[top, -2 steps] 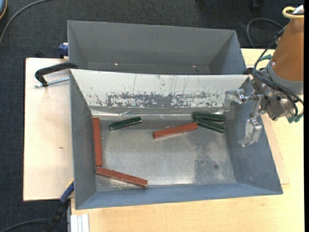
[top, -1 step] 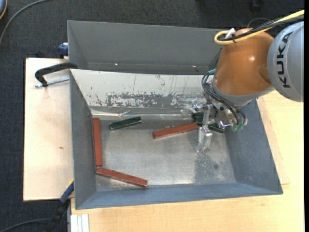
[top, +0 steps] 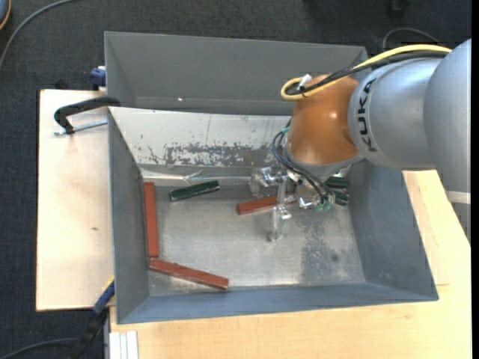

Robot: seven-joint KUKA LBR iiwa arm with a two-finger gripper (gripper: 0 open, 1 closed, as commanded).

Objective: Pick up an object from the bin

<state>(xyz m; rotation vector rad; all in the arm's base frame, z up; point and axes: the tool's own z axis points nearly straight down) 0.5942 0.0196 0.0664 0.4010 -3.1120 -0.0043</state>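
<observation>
Down in the grey bin (top: 385, 234), my gripper (top: 278, 227) sits low at mid-floor; open or closed, I cannot tell. Just beside it lies the short red block (top: 256, 208), which I judge not yet lifted, so the grasp and raise remain.

The grey sheet-metal bin (top: 127, 223) is showing matt walls and a scuffed, dully shining floor; the flat reddish-brown bars (top: 151, 219) are looking matt, perhaps wood; the slim dark green stick (top: 194, 191) is gleaming like glossy plastic; the arm's rounded orange cover (top: 322, 126) is shining smooth.
</observation>
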